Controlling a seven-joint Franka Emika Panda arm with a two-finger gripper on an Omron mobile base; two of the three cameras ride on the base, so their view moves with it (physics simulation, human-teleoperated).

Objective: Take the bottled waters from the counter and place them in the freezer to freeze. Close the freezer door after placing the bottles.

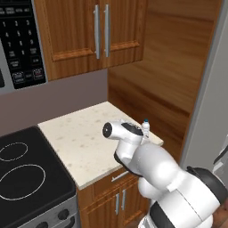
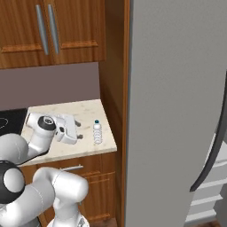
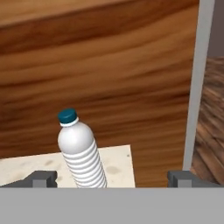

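- a small water bottle [image 2: 97, 131] with a blue cap stands up straight on the beige counter [image 2: 84, 111], near the counter's right front corner.
- in the hand view the water bottle [image 3: 81, 152] looks white with ridges around its body, and it stands between the two dark finger tips, a bit closer to the left one.
- the claw [image 2: 80, 136] is spread wide and holds nothing. it sits low over the counter, just left of the bottle, and points at it. there is a small gap between them.
- in the left base view the bottle's cap [image 1: 145, 121] peeks out just behind the robot's white hand.
- a brown wood wall [image 2: 114, 66] stands right behind the bottle, at the counter's right end.
- right of that wall is the tall grey freezer door [image 2: 177, 111], with a long dark handle [image 2: 213, 153] on its right side.
- white shelves [image 2: 205, 199] show past the door's right edge.
- a black stovetop [image 1: 26, 171] with white rings is left of the counter.
- brown cabinets [image 1: 89, 31] hang above the counter.
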